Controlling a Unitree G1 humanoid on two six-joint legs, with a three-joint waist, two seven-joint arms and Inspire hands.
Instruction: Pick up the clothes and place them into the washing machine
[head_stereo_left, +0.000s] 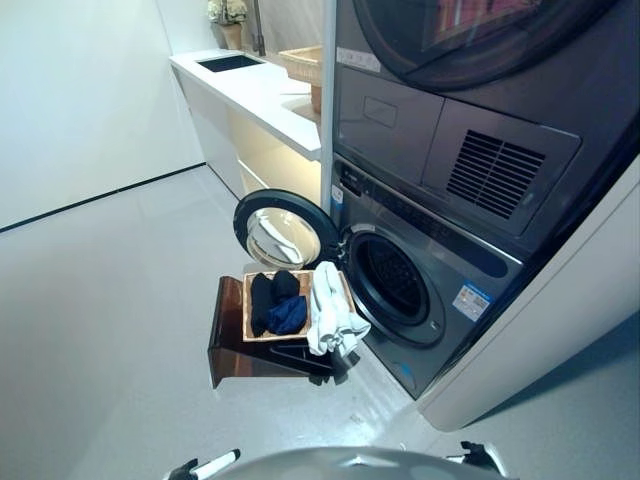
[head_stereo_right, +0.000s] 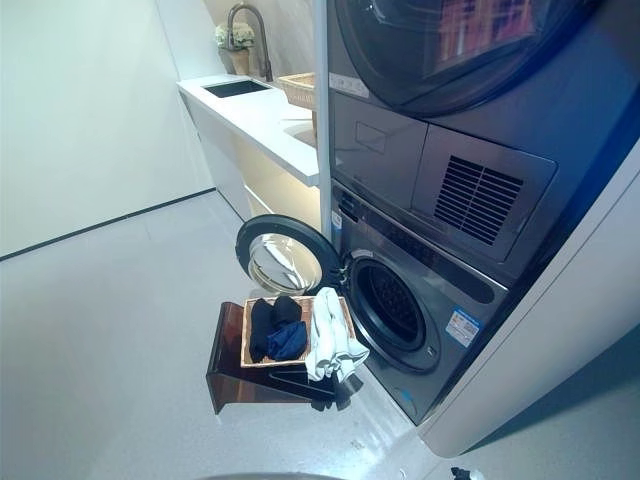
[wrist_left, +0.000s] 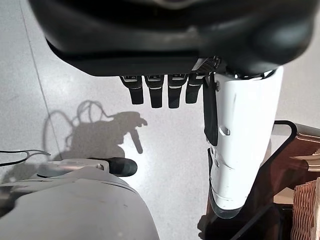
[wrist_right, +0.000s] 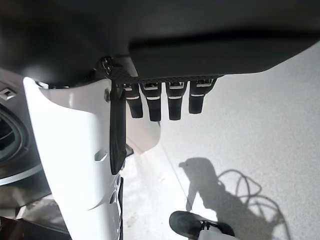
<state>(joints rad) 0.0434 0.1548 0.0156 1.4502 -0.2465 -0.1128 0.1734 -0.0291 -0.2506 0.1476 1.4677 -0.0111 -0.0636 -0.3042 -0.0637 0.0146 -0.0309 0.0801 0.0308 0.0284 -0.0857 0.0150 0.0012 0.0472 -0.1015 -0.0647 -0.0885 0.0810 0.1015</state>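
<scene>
Nothing is picked yet: both the left hand (wrist_left: 165, 87) and right hand (wrist_right: 165, 100) hang empty with fingers straight, clothes (head_stereo_left: 300, 305) sit in the basket (head_stereo_left: 247, 312) mid-frame beside the open washer (head_stereo_left: 395, 280), so reaching down comes next.

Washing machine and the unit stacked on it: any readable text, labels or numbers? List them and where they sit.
None can be read.
Sticker on the washing machine front, right of the drum opening: print too small to read.
Pale label on the upper unit, at its top left edge: blurred, unreadable.
Control strip above the open door: markings too small to read.
Basket and clothes: no text visible.
</scene>
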